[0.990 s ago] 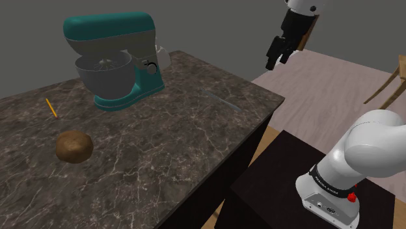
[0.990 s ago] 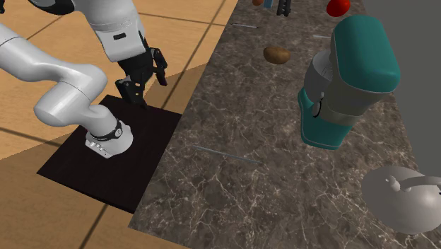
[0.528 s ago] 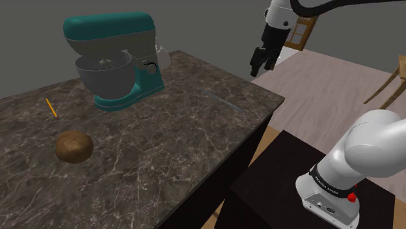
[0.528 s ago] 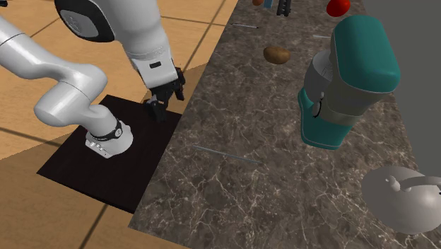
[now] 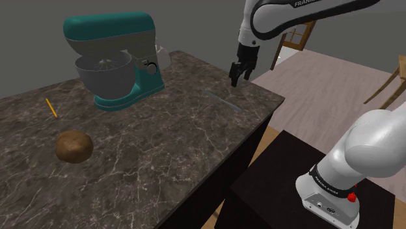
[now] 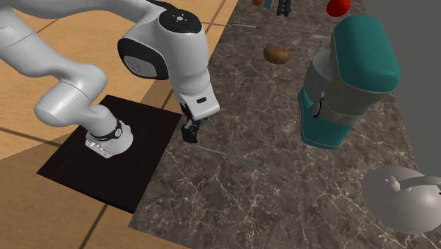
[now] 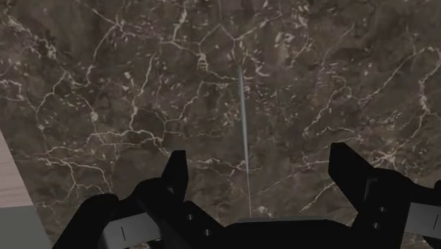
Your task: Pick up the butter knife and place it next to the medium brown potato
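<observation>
One butter knife (image 7: 244, 120): flat on counter (image 5: 162, 149), not yet grasped.
Gripper (image 7: 259, 157): spread wide, empty, above knife.
Potato (image 5: 73, 146): well apart; pick and carry left.

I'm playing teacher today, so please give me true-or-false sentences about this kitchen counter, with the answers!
The black two-finger gripper is open. True.
The thin grey butter knife is held by the gripper. False: it lies flat on the dark marbled counter.
The lumpy brown potato touches the knife. False: they lie far apart.
The teal stand mixer stands on the counter. True.
</observation>
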